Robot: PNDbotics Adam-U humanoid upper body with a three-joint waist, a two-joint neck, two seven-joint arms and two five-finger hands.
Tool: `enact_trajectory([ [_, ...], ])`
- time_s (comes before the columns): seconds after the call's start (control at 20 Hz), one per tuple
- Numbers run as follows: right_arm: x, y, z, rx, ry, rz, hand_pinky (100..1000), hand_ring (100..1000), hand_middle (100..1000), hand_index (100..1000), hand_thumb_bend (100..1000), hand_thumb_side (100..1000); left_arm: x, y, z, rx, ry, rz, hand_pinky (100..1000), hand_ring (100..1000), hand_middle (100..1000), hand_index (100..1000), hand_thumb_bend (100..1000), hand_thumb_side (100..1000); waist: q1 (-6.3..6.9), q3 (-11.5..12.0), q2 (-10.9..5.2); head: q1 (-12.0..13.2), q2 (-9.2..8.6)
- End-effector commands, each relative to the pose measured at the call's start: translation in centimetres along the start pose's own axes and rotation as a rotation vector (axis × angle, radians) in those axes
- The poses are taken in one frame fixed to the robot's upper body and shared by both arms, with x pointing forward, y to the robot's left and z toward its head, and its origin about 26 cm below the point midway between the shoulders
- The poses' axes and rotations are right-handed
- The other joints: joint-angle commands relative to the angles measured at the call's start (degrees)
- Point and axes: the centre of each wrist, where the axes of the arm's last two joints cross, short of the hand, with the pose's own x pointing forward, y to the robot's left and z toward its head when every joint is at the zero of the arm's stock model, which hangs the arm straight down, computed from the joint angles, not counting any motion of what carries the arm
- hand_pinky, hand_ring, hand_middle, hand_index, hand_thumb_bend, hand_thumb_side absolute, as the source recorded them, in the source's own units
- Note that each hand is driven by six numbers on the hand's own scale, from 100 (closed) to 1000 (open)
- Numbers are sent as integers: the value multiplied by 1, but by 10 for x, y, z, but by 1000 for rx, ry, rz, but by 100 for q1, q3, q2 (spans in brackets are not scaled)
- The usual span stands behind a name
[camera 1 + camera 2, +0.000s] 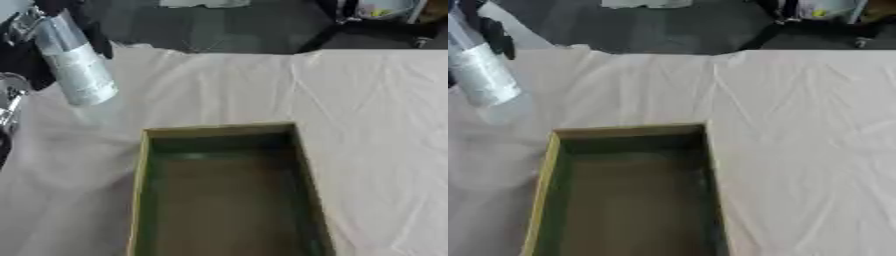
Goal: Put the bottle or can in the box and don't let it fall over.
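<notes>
I see the bottle (77, 62) tilted, lifted above the table's (376, 130) far left, held by my left robot hand (52, 10), fingers curled round its top. The open box (223, 131) sits nearer, apart. White cloth covers the table; dark floor beyond.

No readable text anywhere. Bottle (77, 65) at ten o'clock carries a pale label, its print too blurred to make out. Box (140, 190) at six o'clock: walls unmarked.
</notes>
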Motion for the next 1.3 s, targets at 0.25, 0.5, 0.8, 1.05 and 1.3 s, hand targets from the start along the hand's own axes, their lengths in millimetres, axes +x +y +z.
enact_trajectory([
  [0.25, 14, -5, -9, 177, -122, 91, 969, 780, 838, 940, 100, 588, 20, -14, -26, -74, -67, 33, 471, 407, 944, 100, 100, 475, 98, -116, -225, 93, -84],
  [0.5, 16, -6, -9, 176, -123, 81, 970, 780, 838, 940, 100, 589, 10, -24, -38, -102, -57, 59, 464, 401, 940, 100, 100, 502, 162, -264, -216, 181, -101],
  [0.8, 13, -5, -10, 169, -126, 67, 971, 780, 838, 941, 100, 598, -12, -35, -50, -137, -36, 52, 476, 410, 947, 100, 100, 492, 217, -382, -150, 230, -185],
  [1.05, 10, -4, -11, 172, -110, 61, 973, 780, 839, 941, 100, 602, -27, -48, -59, -164, -92, 24, 498, 426, 959, 100, 100, 455, 265, -393, -140, 242, -221],
  [1.3, 7, -2, -13, 177, -102, 58, 973, 780, 838, 941, 100, 603, -48, -59, -68, -202, -92, 1, 506, 432, 964, 100, 100, 456, 289, -468, -143, 300, -201],
])
